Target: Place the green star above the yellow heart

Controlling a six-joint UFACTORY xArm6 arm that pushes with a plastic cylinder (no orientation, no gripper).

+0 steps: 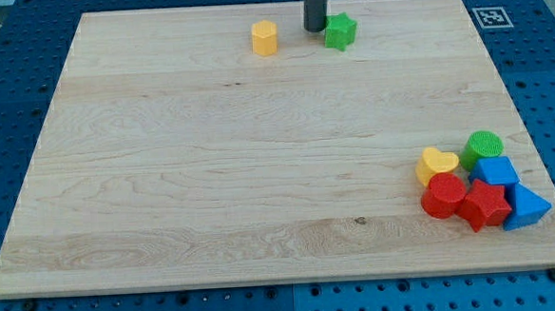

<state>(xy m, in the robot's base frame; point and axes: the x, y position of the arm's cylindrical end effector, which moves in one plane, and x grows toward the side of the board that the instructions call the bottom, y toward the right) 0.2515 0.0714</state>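
The green star [340, 31] sits near the top edge of the wooden bench [212, 178], a little right of centre, with my tip [316, 29] just beside it on the view's left, touching or nearly so; I cannot tell which. The end effector here is only a straight dark rod, so there is nothing to clench or release, and it grasps nothing. The yellow heart [436, 164] lies well apart from the star, at the view's lower right, packed into a cluster with a green cylinder [484, 146] at its upper right, a red cylinder [442, 195] just below it, a red star-like block [485, 205], and two blue blocks [496, 172] [527, 206] whose shapes are hard to make out. The main risk, as I judge it, lies in the long diagonal push: with the tip on the star's left, a push sends it rightward toward the bench edge rather than down, and the star's points could let it spin and slip off the rod. Arriving too fast could knock the heart or green cylinder and scatter the cluster. A yellow hexagonal block [265, 38] stands left of the tip, clear of the likely path. No containers are in view; every block rests directly on the bench.
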